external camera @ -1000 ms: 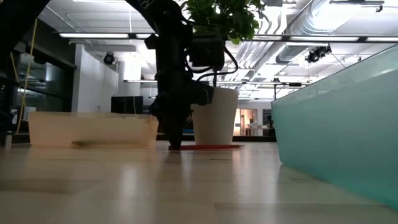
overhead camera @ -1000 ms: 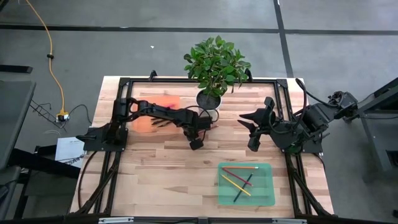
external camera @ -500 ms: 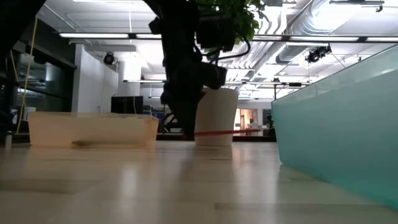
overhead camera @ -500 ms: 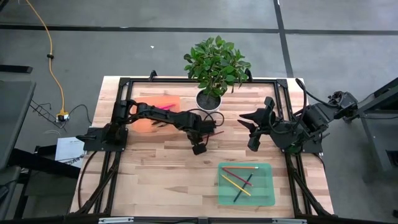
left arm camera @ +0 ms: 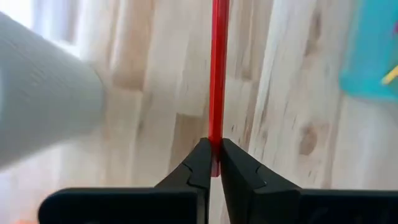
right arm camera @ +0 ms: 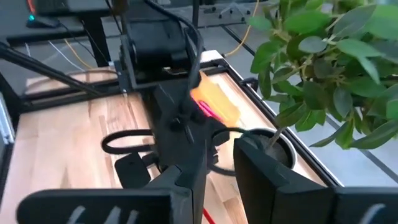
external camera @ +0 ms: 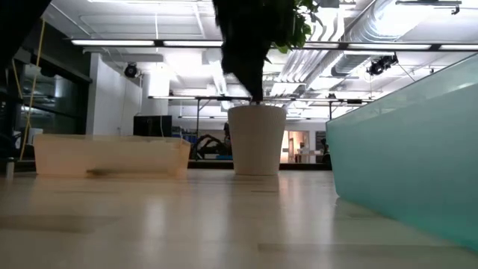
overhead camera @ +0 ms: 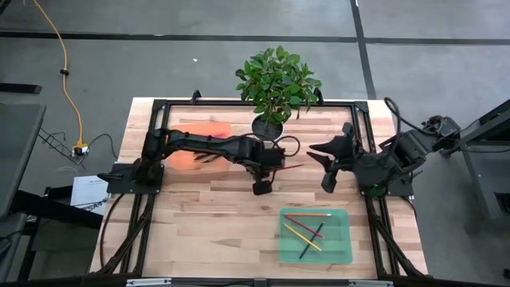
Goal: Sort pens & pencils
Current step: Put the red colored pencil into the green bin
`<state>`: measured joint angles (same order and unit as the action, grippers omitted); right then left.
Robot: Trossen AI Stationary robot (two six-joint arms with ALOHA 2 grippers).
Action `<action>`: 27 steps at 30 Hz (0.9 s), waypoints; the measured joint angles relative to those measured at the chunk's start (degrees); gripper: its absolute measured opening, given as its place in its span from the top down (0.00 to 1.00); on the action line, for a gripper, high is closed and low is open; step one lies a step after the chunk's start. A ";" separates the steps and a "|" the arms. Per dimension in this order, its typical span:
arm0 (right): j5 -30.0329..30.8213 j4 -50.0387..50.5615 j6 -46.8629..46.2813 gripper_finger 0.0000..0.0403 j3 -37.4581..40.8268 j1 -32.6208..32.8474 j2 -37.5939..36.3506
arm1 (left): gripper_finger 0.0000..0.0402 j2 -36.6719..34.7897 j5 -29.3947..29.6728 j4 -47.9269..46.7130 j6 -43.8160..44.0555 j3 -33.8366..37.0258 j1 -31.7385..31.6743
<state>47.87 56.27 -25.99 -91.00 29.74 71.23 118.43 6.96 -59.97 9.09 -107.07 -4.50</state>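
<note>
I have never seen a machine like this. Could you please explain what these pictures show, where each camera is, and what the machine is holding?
Two dark robot arms work at a wooden table. One camera looks down from above, one sits at table height, and one rides on each wrist. The left gripper is shut on a red pencil, lifted near the white pot of the plant. The right gripper waits open at the right side. A green tray holds pencils; an orange tray holds pink pens.
</note>
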 joint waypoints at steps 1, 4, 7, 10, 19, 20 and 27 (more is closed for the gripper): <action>0.16 -0.30 0.30 0.82 0.00 0.26 -0.47 | 0.96 0.00 0.61 -0.84 -0.56 -1.64 0.19; 1.74 -0.83 0.59 0.82 0.00 1.23 -2.14 | 0.96 -0.02 1.96 -3.47 -2.16 -6.87 0.93; 3.05 -0.83 0.61 0.82 0.00 2.41 -4.22 | 0.97 -0.06 3.95 -6.05 -3.74 -12.39 1.72; 4.35 -0.85 0.80 0.82 0.00 3.66 -6.14 | 0.97 -0.07 5.48 -7.87 -4.95 -17.53 2.56; 6.65 -1.81 3.13 0.82 0.00 6.97 -9.32 | 0.97 -1.76 10.22 -7.58 -7.37 -27.03 3.86; 6.65 -2.64 4.12 0.82 0.00 7.21 -9.43 | 0.97 -2.19 10.62 -7.73 -7.37 -26.97 3.79; 6.63 -9.20 11.15 0.82 0.00 8.84 -9.71 | 0.96 -3.85 14.09 -8.45 -7.48 -27.90 3.73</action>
<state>54.51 47.06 -14.84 -91.00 38.58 61.52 114.58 21.04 -68.42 1.61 -134.98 -0.78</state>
